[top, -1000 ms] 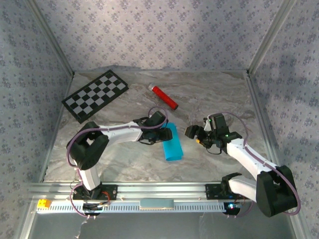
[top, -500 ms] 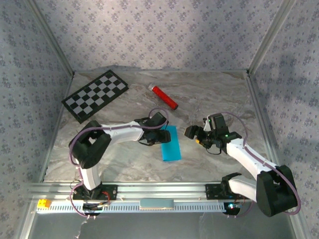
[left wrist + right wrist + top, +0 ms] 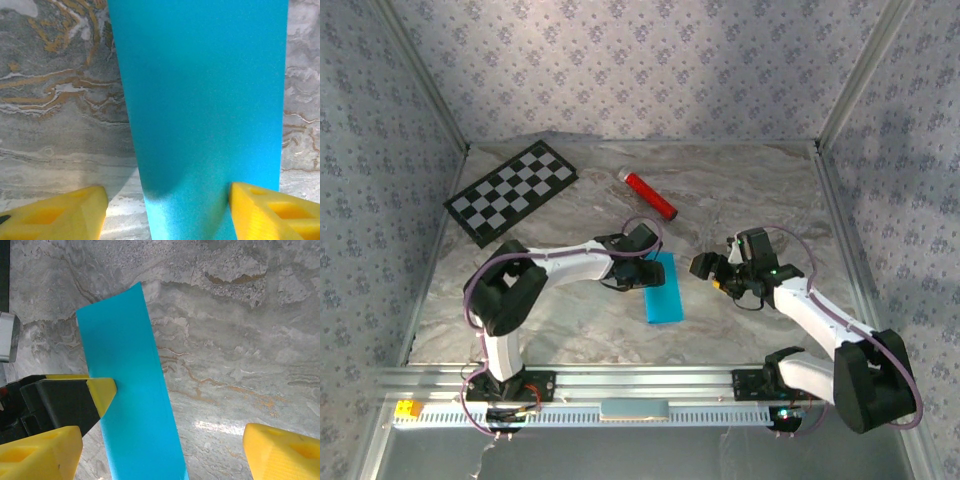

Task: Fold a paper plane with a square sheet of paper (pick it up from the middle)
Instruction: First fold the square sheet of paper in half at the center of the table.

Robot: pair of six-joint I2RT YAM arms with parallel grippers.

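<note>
- Paper (image 3: 662, 288) of bright cyan-blue is seen lying on the marbled worktop (image 3: 760, 190) near its middle. It shows as a long, narrow strip rather than a square.
- The left hand (image 3: 640, 272) is pictured low over the strip's far left portion, with its arm stretched across from the left base.
- From the left wrist, that hand (image 3: 167, 212) is shown spread wide, and the paper (image 3: 200, 110) runs away between its yellow fingers (image 3: 60, 210). The right-side finger is met by the strip's edge, while bare worktop is seen between the strip and the other finger.
- The right hand (image 3: 705, 265) is held just right of the strip and apart from it.
- From the right wrist, this hand (image 3: 160, 452) is seen opened wide above the worktop. The paper (image 3: 130, 390) is framed below it, and a yellow fingertip of the left hand is seen against the strip's left edge.
- A checkerboard (image 3: 510, 190) is seen at the far left, and a red cylinder (image 3: 650, 195) lies beyond the strip. Both are well apart from the hands.
</note>
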